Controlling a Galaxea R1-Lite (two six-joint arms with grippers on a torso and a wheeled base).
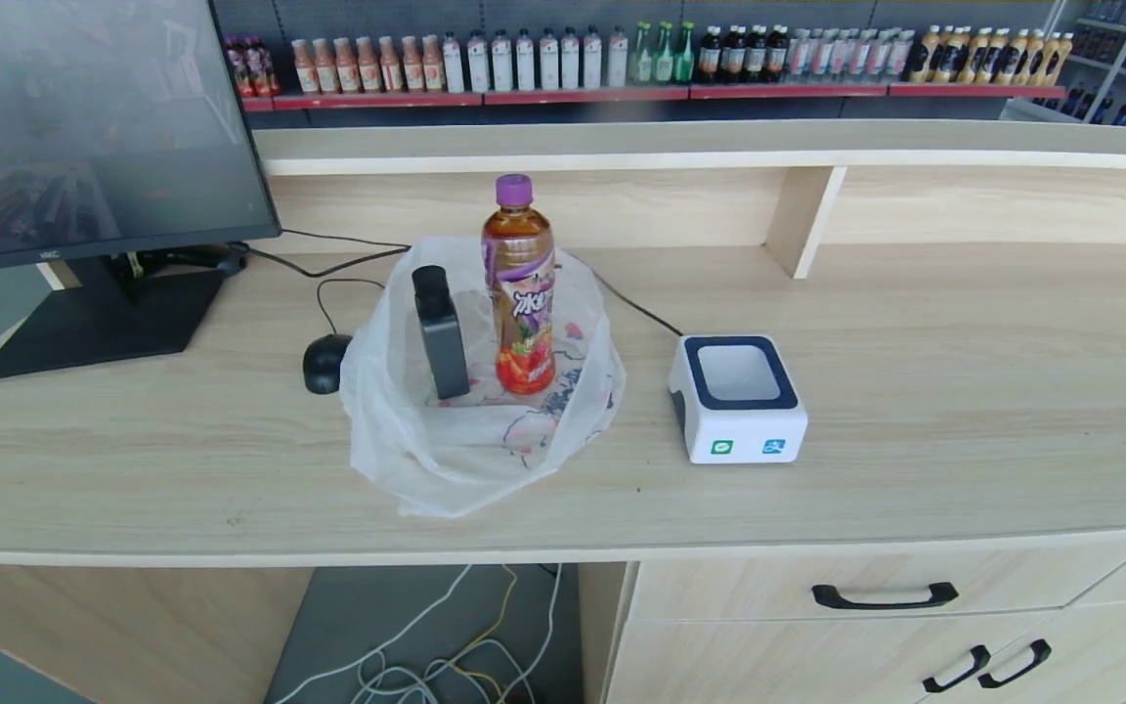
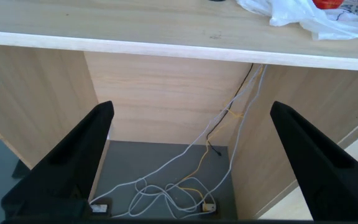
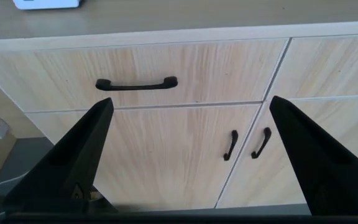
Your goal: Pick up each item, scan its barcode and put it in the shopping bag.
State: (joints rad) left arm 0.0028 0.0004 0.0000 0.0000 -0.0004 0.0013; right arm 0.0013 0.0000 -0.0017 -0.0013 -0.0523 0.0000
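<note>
As the left claw [image 2: 190, 109] and right claw [image 3: 190, 102] were held apart at the table's front edge, a tea bottle [image 1: 522, 293] and black container [image 1: 440, 337] were pictured in the shopping bag [image 1: 407, 440], the task judged done.

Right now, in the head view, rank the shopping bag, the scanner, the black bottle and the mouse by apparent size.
1. shopping bag
2. scanner
3. black bottle, standing in the bag
4. mouse, smallest

A: On counter [image 1: 964, 391], far left?
B: Monitor [image 1: 84, 127] on black stand [image 1: 104, 323]; mouse [image 1: 325, 363] near it.
A: Below?
B: Drawer handle [image 1: 884, 595]; loose cables [image 1: 446, 665] on floor.
A: Behind?
B: Shelved bottles [image 1: 622, 57], one long row.
</note>
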